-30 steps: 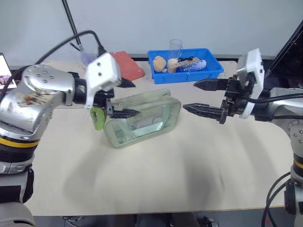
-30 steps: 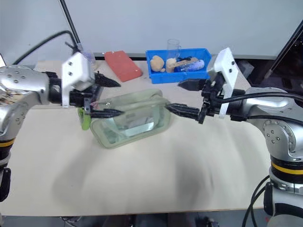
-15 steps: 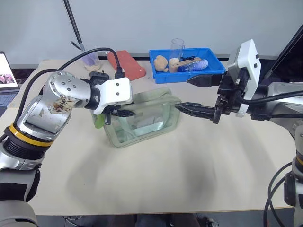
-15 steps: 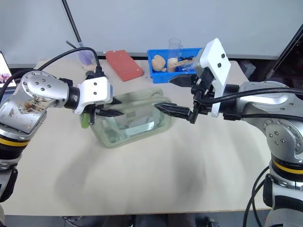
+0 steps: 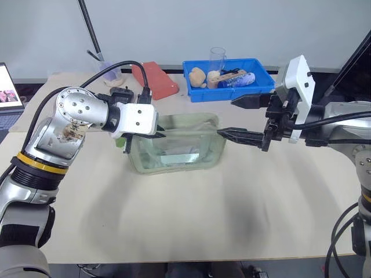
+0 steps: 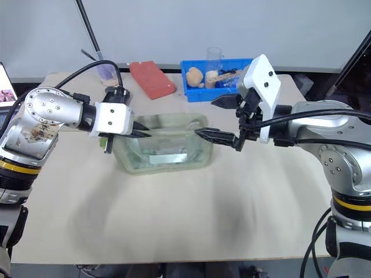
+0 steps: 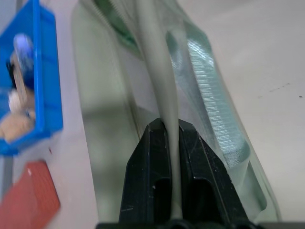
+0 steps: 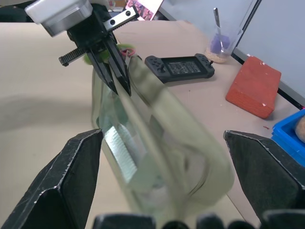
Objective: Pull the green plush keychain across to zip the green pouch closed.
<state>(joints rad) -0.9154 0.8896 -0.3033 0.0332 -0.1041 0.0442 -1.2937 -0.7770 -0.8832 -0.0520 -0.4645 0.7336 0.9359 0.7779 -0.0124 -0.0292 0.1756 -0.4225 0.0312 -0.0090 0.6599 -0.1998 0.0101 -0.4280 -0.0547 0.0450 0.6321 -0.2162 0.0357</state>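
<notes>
The green pouch (image 5: 174, 147) stands mid-table, pale sage with a clear side window. My left gripper (image 5: 159, 135) is shut on the fabric strip along the pouch's top edge, at its left end; in the left wrist view both fingers (image 7: 151, 157) pinch that strip. The green plush keychain (image 8: 125, 48) shows as a lime-green bit just behind the left gripper, mostly hidden by it. At the pouch's right end my right gripper (image 5: 226, 117) is open with nothing between its fingers, its lower fingertip close to the pouch's top corner.
At the back of the table stand a blue bin (image 5: 261, 87) holding small items, a clear glass (image 5: 217, 56) and a red block (image 5: 156, 81). A black game controller (image 8: 181, 67) and a cup (image 5: 108, 72) lie back left. A laptop (image 5: 8, 87) is at the left edge.
My left gripper rolled and went from open to shut on the pouch's top edge. The pouch has swung from tilted to nearly square with the table front. The right gripper stayed open, almost still.
</notes>
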